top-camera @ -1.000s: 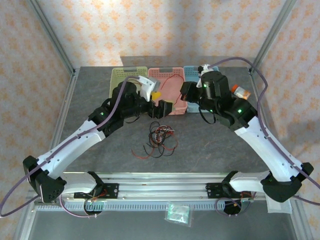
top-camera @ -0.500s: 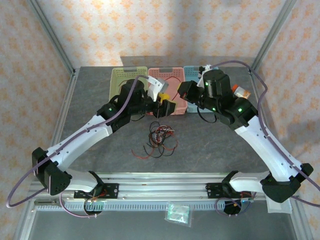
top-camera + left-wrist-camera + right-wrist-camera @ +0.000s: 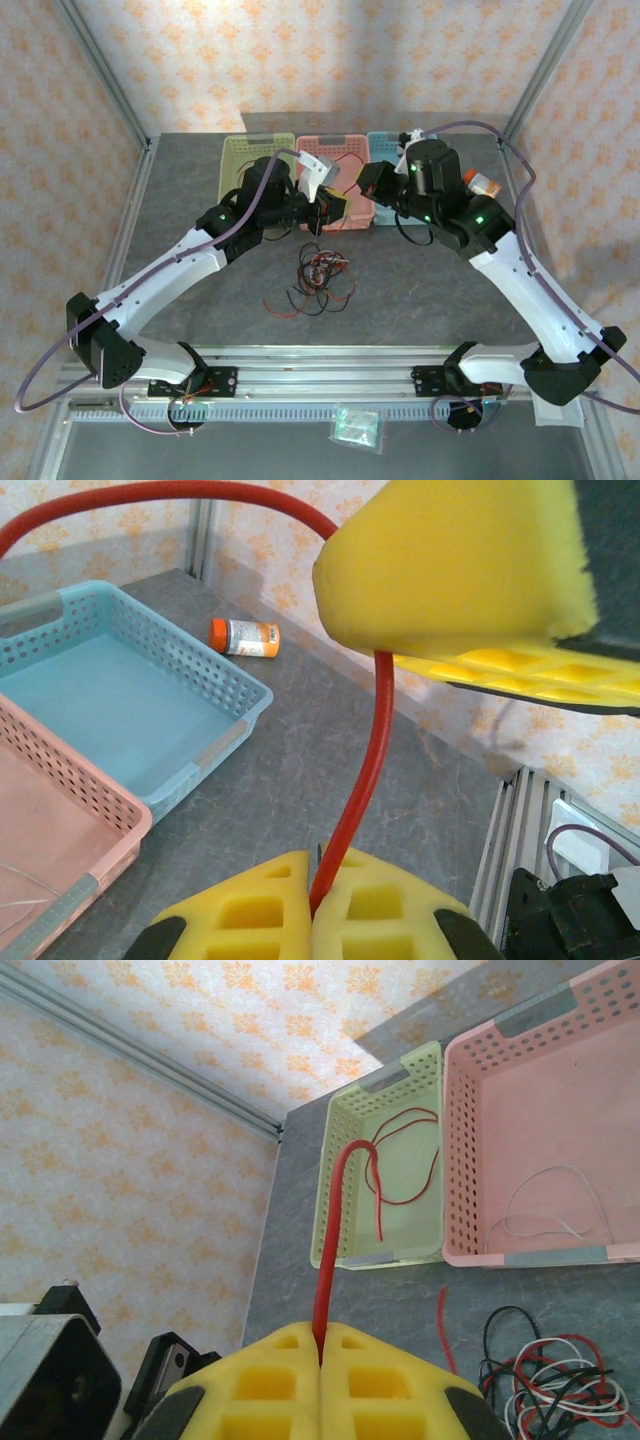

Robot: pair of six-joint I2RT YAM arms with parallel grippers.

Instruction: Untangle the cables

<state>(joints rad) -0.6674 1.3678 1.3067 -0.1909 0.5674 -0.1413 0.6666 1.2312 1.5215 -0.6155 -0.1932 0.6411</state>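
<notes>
pinching a glossy red rubbery cable (image 3: 365, 770), the yellow foam pads of my left gripper (image 3: 313, 885) sit pressed together at the bottom edge of the left wrist view. from there the cable climbs and arcs over to the upper left. my right gripper (image 3: 321, 1345) is clamped the same way on a red strand (image 3: 327, 1250) at the bottom of its view, and i cannot tell whether it is the same one. that strand bends over above the green plastic basket (image 3: 400, 1072). a loose tangle of thin red, black and white cables (image 3: 318, 275) lies on the grey table (image 3: 200, 180) at centre frame in the top view, below the pink plastic basket (image 3: 335, 140) and apart from both grippers.
</notes>
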